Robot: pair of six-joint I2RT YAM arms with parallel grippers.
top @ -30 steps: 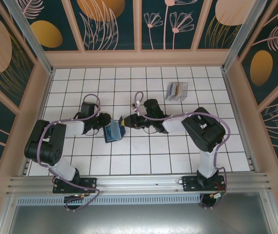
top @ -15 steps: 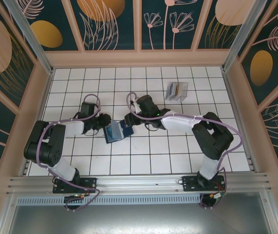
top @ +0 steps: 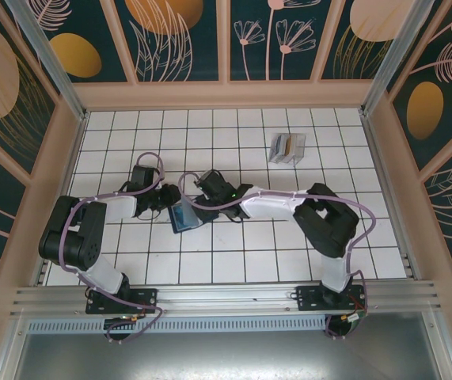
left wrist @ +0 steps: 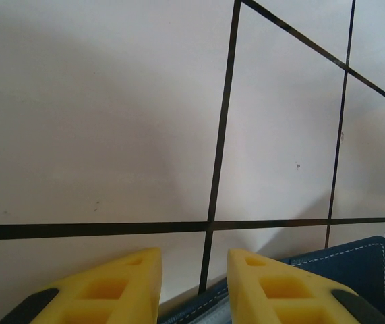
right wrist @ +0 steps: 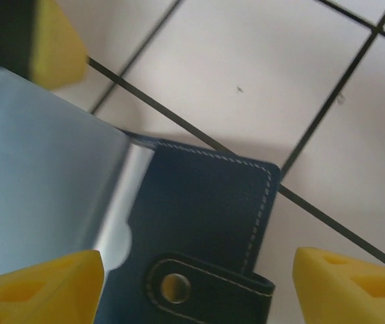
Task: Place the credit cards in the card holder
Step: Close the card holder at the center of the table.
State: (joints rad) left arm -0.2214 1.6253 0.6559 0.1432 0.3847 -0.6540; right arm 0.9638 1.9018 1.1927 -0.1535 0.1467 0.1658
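The card holder (top: 184, 216), a dark navy wallet, lies left of the table's middle. In the right wrist view its stitched cover (right wrist: 205, 209) and snap tab (right wrist: 209, 290) lie between the spread yellow fingers of my open right gripper (right wrist: 195, 287), which touch nothing. A blurred grey-silver sheet (right wrist: 44, 182) lies over its left part; card or lining, I cannot tell. My left gripper (left wrist: 192, 283) is at the holder's left edge (left wrist: 344, 266), jaws narrow, the edge running in between them. Credit cards (top: 287, 146), tan and grey, stand at the back right. Seen from above, the right gripper (top: 197, 192) hangs over the holder.
A clear-grey slotted rack (top: 297, 150) holds those cards at the back right. Wooden walls (top: 71, 142) enclose the white tiled table on three sides. Both arms stretch low across the middle, cables looping above them. A yellow finger of the left gripper (right wrist: 54, 40) stands close by.
My right gripper has swung left until it is over the card holder, and its jaws have spread wide. The left gripper and the holder stay put.
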